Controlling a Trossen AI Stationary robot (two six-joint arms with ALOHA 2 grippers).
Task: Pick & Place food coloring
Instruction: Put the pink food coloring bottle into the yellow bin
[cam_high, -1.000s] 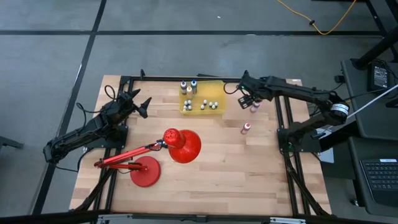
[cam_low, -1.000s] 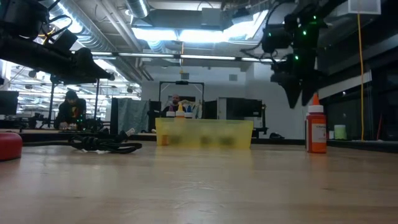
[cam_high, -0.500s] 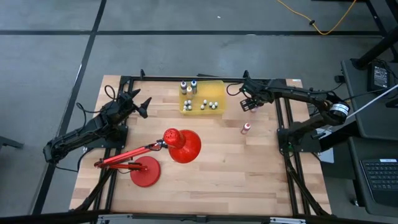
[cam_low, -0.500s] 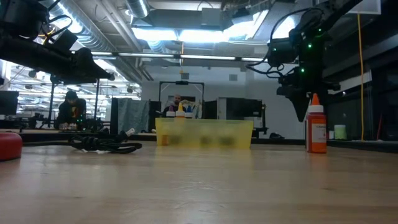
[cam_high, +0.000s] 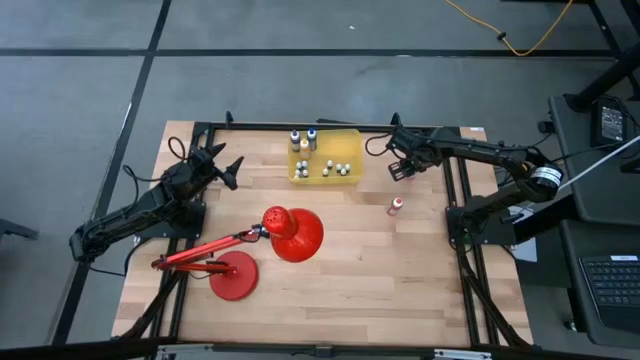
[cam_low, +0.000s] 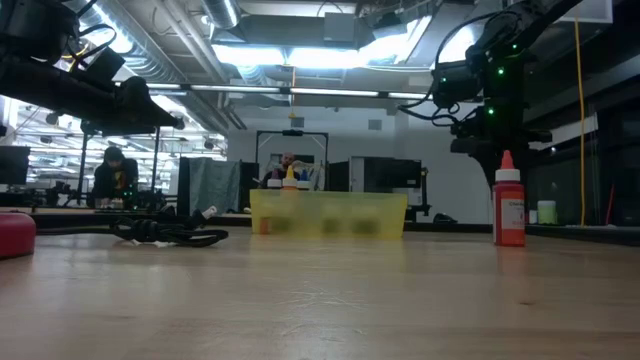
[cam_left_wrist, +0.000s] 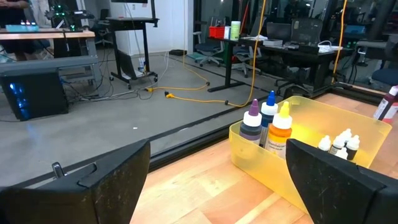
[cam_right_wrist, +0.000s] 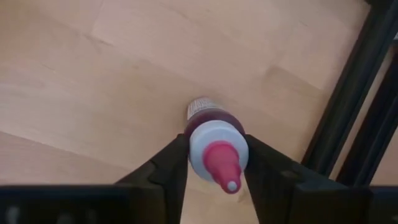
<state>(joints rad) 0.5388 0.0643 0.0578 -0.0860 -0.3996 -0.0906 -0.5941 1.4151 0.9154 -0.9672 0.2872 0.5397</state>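
Right fingers (cam_right_wrist: 211, 163) now closing on pink bottle (cam_right_wrist: 214, 146), far right of tabletop (cam_high: 380, 270), just right of bin (cam_high: 352, 176). Grasp not yet made. Left fingers (cam_high: 230, 170) open, idle far left.

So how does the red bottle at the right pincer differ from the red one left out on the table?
The first red bottle sits between the right pincer fingers near the table's back right edge; the loose red bottle stands alone, nearer the front, untouched. The first one is hidden under the arm from above; the loose one shows plainly. Both have red bodies and stand outside the yellow bin.
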